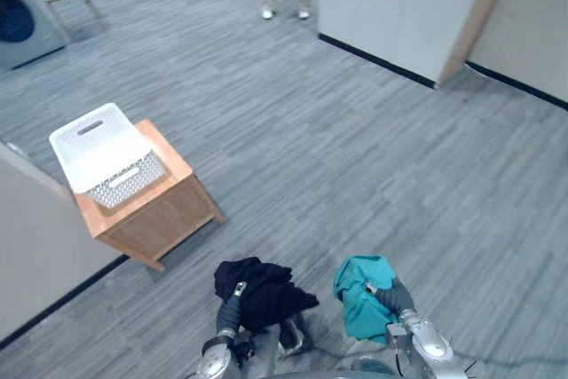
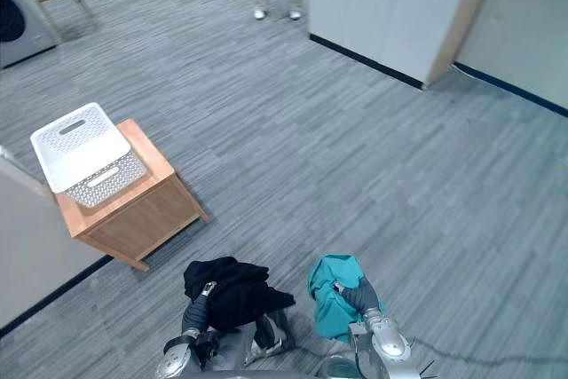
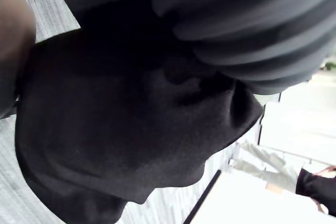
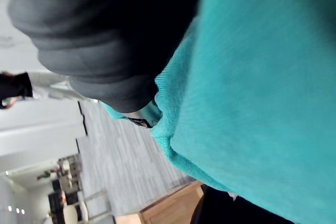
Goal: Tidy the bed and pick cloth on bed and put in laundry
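**Two loads, both held**

The left robot hand (image 1: 232,302) is in plain view on top of the black cloth (image 1: 259,283), and the right robot hand (image 1: 391,296) on the teal cloth (image 1: 358,283). Each is clenched on its load. Both cloths hang in loose folds above the floor (image 1: 355,157), well apart from the basket (image 1: 124,185) on the tabletop (image 1: 174,162) to the left.

The likely failure is a fold slipping free on the way over and dropping to the floor. At the basket, two bundles arriving together could shove it along the tabletop, or a cloth could catch the rim and spill out.
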### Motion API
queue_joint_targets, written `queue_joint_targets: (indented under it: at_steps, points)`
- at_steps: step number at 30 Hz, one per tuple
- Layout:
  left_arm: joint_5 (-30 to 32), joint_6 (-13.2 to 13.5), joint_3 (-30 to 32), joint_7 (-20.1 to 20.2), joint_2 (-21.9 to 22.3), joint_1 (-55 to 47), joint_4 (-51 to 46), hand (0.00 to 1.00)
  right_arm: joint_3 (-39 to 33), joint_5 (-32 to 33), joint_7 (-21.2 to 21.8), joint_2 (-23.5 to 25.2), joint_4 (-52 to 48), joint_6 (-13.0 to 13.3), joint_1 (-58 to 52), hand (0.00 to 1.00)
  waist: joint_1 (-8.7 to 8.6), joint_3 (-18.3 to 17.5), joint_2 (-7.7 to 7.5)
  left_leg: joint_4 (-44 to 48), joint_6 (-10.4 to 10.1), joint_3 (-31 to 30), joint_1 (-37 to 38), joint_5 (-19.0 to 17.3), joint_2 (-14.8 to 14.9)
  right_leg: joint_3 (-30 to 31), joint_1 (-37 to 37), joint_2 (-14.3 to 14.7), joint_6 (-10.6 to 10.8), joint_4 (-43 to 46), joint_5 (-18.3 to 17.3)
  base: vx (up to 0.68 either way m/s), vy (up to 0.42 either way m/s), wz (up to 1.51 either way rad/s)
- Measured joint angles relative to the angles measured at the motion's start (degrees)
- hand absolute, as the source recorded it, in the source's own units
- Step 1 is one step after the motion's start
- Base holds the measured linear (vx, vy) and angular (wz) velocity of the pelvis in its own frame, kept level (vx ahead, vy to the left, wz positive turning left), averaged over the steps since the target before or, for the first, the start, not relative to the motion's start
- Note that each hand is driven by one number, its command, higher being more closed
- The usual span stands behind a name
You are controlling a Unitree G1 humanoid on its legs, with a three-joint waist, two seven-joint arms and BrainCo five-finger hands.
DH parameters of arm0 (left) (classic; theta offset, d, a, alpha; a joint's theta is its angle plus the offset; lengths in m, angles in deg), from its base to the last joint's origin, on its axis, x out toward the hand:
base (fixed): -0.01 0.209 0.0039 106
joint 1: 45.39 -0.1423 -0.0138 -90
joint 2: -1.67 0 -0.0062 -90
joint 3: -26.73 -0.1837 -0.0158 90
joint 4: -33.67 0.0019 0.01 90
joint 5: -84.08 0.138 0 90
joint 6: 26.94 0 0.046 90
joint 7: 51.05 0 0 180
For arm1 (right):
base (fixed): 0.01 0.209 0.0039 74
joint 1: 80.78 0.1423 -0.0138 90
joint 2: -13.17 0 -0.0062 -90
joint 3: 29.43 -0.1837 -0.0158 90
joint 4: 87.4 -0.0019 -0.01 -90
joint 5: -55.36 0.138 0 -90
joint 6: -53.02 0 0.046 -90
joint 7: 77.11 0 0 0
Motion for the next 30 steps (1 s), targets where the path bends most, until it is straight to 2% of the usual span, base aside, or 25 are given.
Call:
queue_joint_targets:
  at_steps: [1,2,3,4,5,6,7,10,12,13,14,15,16,17,18,19,20,21,22,23,25,26,28,29,30]
  points:
    - [0.0,-0.3,0.2,-0.3,-0.2,-0.5,-0.9,1.0,0.0,0.1,0.0,0.2,0.4,0.0,0.2,1.0,0.93,-1.0,-0.86,0.4,1.7,0.0,-0.9,1.2,-0.2,-0.2,-0.2,-0.6,1.0,0.3,-1.3,0.63,-0.01,-0.01]
    - [0.2,-0.4,0.4,-1.2,-1.1,-0.8,-2.6,1.0,0.1,0.4,0.2,1.2,2.0,0.1,0.9,1.0,2.31,-3.0,-4.03,1.8,3.4,0.2,-1.1,2.0,-2.8,-0.2,-1.6,-3.4,3.9,6.3,-2.3,0.71,0.014,0.08]
    - [0.5,-0.5,1.0,-1.4,-0.6,-0.7,-2.3,1.0,0.2,0.5,0.9,0.8,3.1,0.1,2.6,1.0,1.91,-3.2,-3.72,0.3,9.4,-2.4,-0.1,4.6,-4.7,1.0,-8.5,-7.0,3.6,23.2,-0.4,0.73,0.01,0.33]
    - [1.2,-0.5,1.1,-1.5,-0.7,-0.6,-2.3,1.0,0.2,0.6,1.0,0.9,4.0,0.1,3.3,1.0,1.39,-3.3,-4.26,-0.4,12.2,-4.8,0.6,5.7,-5.6,2.1,-12.1,-9.4,2.7,32.6,3.6,0.64,-0.005,0.84]
    - [2.5,-0.9,1.1,-1.8,-0.9,-0.1,-1.6,1.0,0.2,0.9,0.9,1.3,5.6,-0.3,4.1,1.0,0.72,-2.8,-5.17,-1.0,13.5,-7.2,3.0,5.2,-7.1,3.8,-15.9,-12.1,0.4,43.0,14.7,0.68,-0.035,1.29]
    - [4.2,-1.8,0.9,-2.7,-1.3,0.0,-0.7,1.0,1.1,1.1,0.4,1.5,5.9,-1.0,4.0,1.0,-0.03,-2.3,-5.45,-1.9,12.2,-12.0,6.7,3.5,-7.5,6.1,-19.7,-12.2,-1.7,49.3,12.7,0.7,-0.052,1.36]
    - [4.8,-2.1,0.9,-3.0,-1.4,0.0,-0.7,1.0,1.6,1.3,0.1,1.7,5.9,-1.0,3.8,1.0,-0.17,-2.2,-5.22,-2.3,11.6,-14.2,8.6,2.8,-7.4,7.0,-21.3,-11.3,-2.1,49.6,10.9,0.68,-0.074,1.6]
    - [7.1,-3.0,0.7,-3.7,-2.6,0.1,-0.3,1.0,1.9,2.5,-1.8,3.2,4.5,-0.8,1.1,1.0,-2.07,-1.3,-2.48,-3.2,8.4,-26.0,16.7,0.1,-4.7,12.6,-25.6,-5.5,0.5,31.8,6.3,0.67,-0.159,1.86]
    - [8.3,-3.0,0.7,-3.7,-4.0,1.5,-0.1,1.0,1.9,2.7,-2.8,3.6,4.0,-0.3,0.2,1.0,-2.38,-1.4,-2.52,-3.8,6.3,-30.4,19.2,-1.1,-3.2,16.1,-27.8,-4.5,3.2,13.6,8.9,0.61,-0.252,1.59]
    - [8.7,-3.0,1.0,-3.7,-5.3,2.4,1.0,1.0,1.8,3.1,-2.9,3.6,4.2,-0.1,0.2,1.0,-1.74,-1.5,-2.83,-4.2,4.2,-32.6,21.3,-2.3,-2.3,19.7,-29.0,-4.8,4.8,-0.8,13.4,0.68,-0.362,1.18]
    - [8.6,-3.0,1.4,-3.9,-6.1,2.4,1.5,1.0,1.9,3.1,-3.0,3.6,4.2,-0.1,0.4,1.0,-1.54,-1.6,-3.36,-4.2,2.2,-33.3,23.0,-3.6,-2.1,21.5,-30.4,-5.6,6.7,-5.0,15.5,0.81,-0.483,1.23]
    - [8.6,-3.0,1.8,-4.1,-7.1,1.6,1.6,1.0,1.9,3.1,-3.0,3.9,4.1,-0.1,0.7,1.0,-1.59,-1.7,-4.37,-4.4,0.7,-33.4,25.8,-6.0,-1.6,22.8,-31.5,-6.9,7.7,-5.7,16.1,0.82,-0.547,1.18]
    - [8.6,-2.9,2.7,-4.2,-7.4,-0.2,1.3,1.0,2.0,3.1,-2.9,3.9,4.0,-0.2,0.5,1.0,-2.33,-2.2,-4.11,-4.6,0.7,-33.9,29.3,-10.8,-0.4,23.0,-31.5,-7.4,7.2,-2.5,15.8,0.71,-0.509,1.08]
    - [8.6,-3.0,3.0,-4.4,-7.3,-1.2,1.6,1.0,2.0,3.1,-2.8,3.5,4.2,-0.6,0.5,1.0,-2.6,-3.1,-4.28,-4.6,-0.3,-35.0,31.4,-13.0,0.5,23.9,-32.7,-6.8,6.0,2.0,18.4,0.75,-0.529,0.89]
    - [8.6,-3.0,3.4,-5.0,-6.7,-3.7,2.4,1.0,2.1,3.1,-2.8,2.3,4.3,-1.3,0.6,1.0,-2.23,-5.6,-2.8,1.3,-1.0,-35.6,31.1,-13.9,2.2,23.8,-35.2,-4.9,4.9,10.8,19.3,0.61,-0.422,0.44]
    - [8.6,-3.0,3.4,-5.0,-6.5,-4.0,2.5,1.0,2.0,3.2,-2.9,1.9,4.3,-1.4,0.8,1.0,-1.74,-5.7,-2.22,8.9,-0.9,-35.7,27.9,-13.6,2.9,23.9,-35.7,-4.3,3.8,13.9,19.6,0.82,-0.589,0.32]
    - [8.5,-3.1,3.3,-5.1,-3.9,-5.2,2.7,1.0,1.5,3.6,-2.5,-0.7,4.3,-1.7,1.6,1.0,-1.65,-5.6,1.8,28.0,-0.5,-35.7,19.2,-6.7,8.0,21.1,-33.7,-1.3,0.8,15.5,16.0,0.77,-0.507,0.22]
    - [8.4,-3.1,3.5,-5.0,-2.2,-5.4,2.7,1.0,0.9,3.6,-2.4,-1.4,4.3,-2.2,2.4,1.0,-1.37,-5.4,5.01,38.8,1.7,-35.3,13.1,3.5,12.4,19.2,-30.1,1.6,-0.6,12.7,15.0,0.75,-0.472,0.2]
    - [8.4,-3.1,3.5,-5.0,-1.9,-5.4,2.4,1.0,0.5,3.5,-2.3,-1.5,4.4,-2.4,2.7,1.0,-1.25,-5.1,5.55,43.2,1.8,-34.7,10.2,3.3,13.5,18.4,-28.1,2.4,-1.4,11.3,14.6,0.63,-0.349,0.33]
    - [8.5,-3.1,3.6,-4.8,-2.0,-5.3,2.2,1.0,-1.0,2.6,-1.5,-0.9,4.5,-2.5,2.9,1.0,-1.4,-4.2,4.3,46.8,2.0,-31.4,6.0,1.1,13.2,17.3,-23.1,2.3,-2.2,8.3,13.8,0.61,-0.383,0.44]
    - [8.4,-3.0,3.8,-4.7,-2.3,-5.2,1.2,1.0,-1.8,1.4,-0.2,-0.4,4.5,-1.9,2.8,1.0,-1.59,-3.0,2.14,41.5,1.1,-25.1,4.6,-1.2,10.7,15.7,-16.3,1.6,-3.0,3.3,13.6,0.57,-0.377,0.53]
    - [8.0,-2.8,3.9,-4.6,-2.2,-5.1,-0.5,1.0,-2.7,0.1,0.1,-0.4,4.4,-1.0,2.8,1.0,-1.38,-2.8,1.22,32.5,1.0,-19.6,3.3,-1.6,7.7,13.9,-11.6,1.7,-2.9,-1.4,13.1,0.52,-0.315,0.72]
    - [8.0,-2.3,4.0,-4.6,-1.6,-4.9,-2.0,1.0,-3.2,-0.3,0.2,-0.6,4.4,-0.3,2.8,1.0,-1.44,-2.9,0.79,18.9,0.3,-9.8,1.9,-1.2,4.6,9.7,-7.9,1.9,-3.1,-6.0,13.2,0.5,-0.275,0.95]
    - [8.0,-1.8,4.0,-4.7,-0.6,-4.8,-2.7,1.0,-3.2,-0.3,0.2,-1.2,4.4,0.2,2.6,1.0,-1.37,-3.1,1.09,10.9,0.6,1.1,1.8,-0.8,3.5,4.9,-5.4,3.3,-3.0,-8.6,13.1,0.46,-0.238,0.97]
    - [8.0,-1.5,3.9,-4.8,-0.1,-4.8,-3.0,1.0,-3.0,-0.3,0.2,-1.3,4.4,0.3,2.8,1.0,-0.66,-3.2,1.3,7.6,1.1,7.1,1.9,-1.0,3.1,1.8,-4.1,4.4,-3.1,-8.9,11.8,0.45,-0.226,0.94]
